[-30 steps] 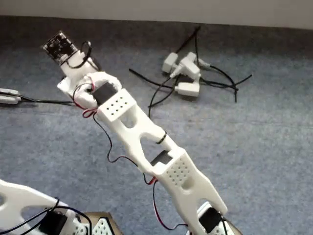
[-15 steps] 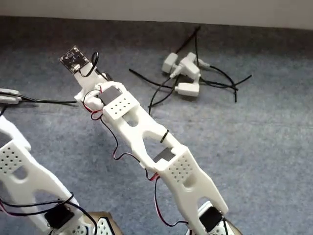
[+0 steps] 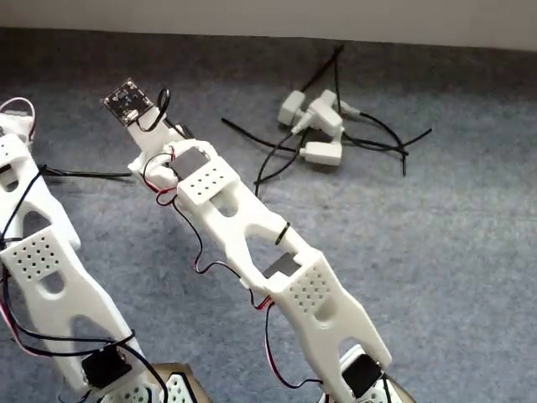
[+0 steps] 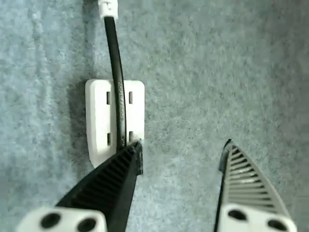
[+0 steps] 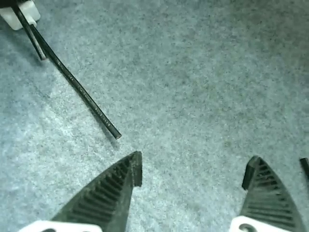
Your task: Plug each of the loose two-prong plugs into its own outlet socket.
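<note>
the task is judged to be at an early stage, with no plug seen seated. in the left wrist view a white outlet block [image 4: 95, 104] is shown with all four slots empty. a black cord [image 4: 116, 72] is merely laid across its face and ends in a small white piece [image 4: 107, 6], possibly a plug, beyond the block. a tangle of white plugs and outlets [image 3: 317, 126] with black cords is seen at the far side of the grey surface [image 3: 436, 252] in the high view, well apart from both arms. whether any pair there is joined cannot be told, so every plug is taken as left to do. the left jaws are held wide open with nothing gripped. the dark one is placed at the block's near edge, just beside the cord, so the block lies mostly beyond that jaw, not between the two. the right jaws are also spread wide and empty over bare surface. the loose end of another black cord [image 5: 77, 89] lies just ahead of the dark jaw, outside the gap, and a white piece [image 5: 21, 12] is seen at its far end.
</note>
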Controlling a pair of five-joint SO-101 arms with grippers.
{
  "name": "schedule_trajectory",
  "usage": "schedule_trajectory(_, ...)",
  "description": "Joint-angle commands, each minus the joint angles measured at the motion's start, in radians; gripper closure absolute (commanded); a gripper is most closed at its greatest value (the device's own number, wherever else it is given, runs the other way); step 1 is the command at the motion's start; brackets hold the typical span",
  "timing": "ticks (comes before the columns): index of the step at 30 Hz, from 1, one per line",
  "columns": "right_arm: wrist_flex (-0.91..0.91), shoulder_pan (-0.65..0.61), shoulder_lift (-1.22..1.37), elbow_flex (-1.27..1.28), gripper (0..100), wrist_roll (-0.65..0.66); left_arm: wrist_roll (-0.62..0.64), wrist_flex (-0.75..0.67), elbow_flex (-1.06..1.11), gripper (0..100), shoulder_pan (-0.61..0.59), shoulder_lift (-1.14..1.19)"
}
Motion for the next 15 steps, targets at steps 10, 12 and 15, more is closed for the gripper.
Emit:
schedule_trajectory(10,-0.031,0.010,-0.027,-0.001,67.1,-0.011,-0.160,0.192,-0.344,73,-0.054,0.013)
schedule_trajectory(12,-0.047,0.010,-0.027,0.001,67.1,-0.011,-0.173,0.270,-0.414,73,-0.048,0.018)
schedule_trajectory(15,-0.045,0.010,0.007,-0.005,67.1,-0.011,-0.189,0.367,-0.433,73,-0.041,0.021)
